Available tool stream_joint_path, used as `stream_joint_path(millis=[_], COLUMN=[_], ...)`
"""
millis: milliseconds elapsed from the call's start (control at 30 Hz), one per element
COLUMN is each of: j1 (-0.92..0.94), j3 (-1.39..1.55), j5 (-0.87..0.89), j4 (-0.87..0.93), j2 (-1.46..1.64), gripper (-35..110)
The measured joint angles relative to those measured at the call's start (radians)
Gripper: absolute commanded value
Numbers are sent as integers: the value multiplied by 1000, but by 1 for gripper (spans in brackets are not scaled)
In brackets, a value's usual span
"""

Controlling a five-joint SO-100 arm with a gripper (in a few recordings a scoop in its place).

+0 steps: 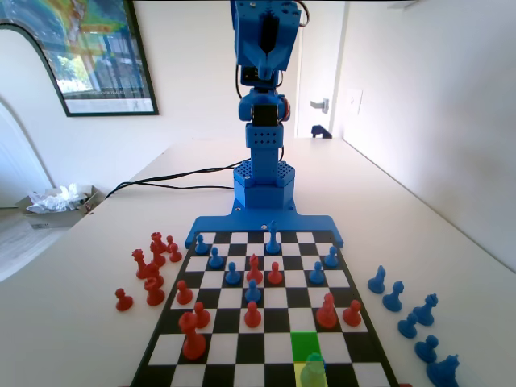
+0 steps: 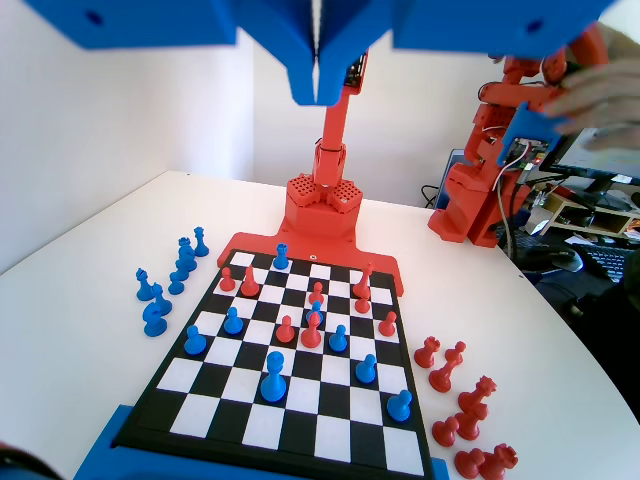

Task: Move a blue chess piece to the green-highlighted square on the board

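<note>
Fixed view shows us the small blue plastic pawn tinted yellow-green [image 1: 312, 371], round-knobbed and flare-based, upright on the yellow square touching the bright green-highlighted square [image 1: 305, 344], far from our raised blue two-finger gripper [image 2: 317, 85]. Its jaws are pressed together on nothing. We judge the reach not yet begun: next, spread them and descend across the black-and-white chequered board [image 1: 239, 351].
</note>
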Motion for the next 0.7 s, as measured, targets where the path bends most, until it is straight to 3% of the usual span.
stream_joint_path(millis=[700], j1=[2], j3=[0], j5=[0], j4=[0], j2=[0], gripper=[1])
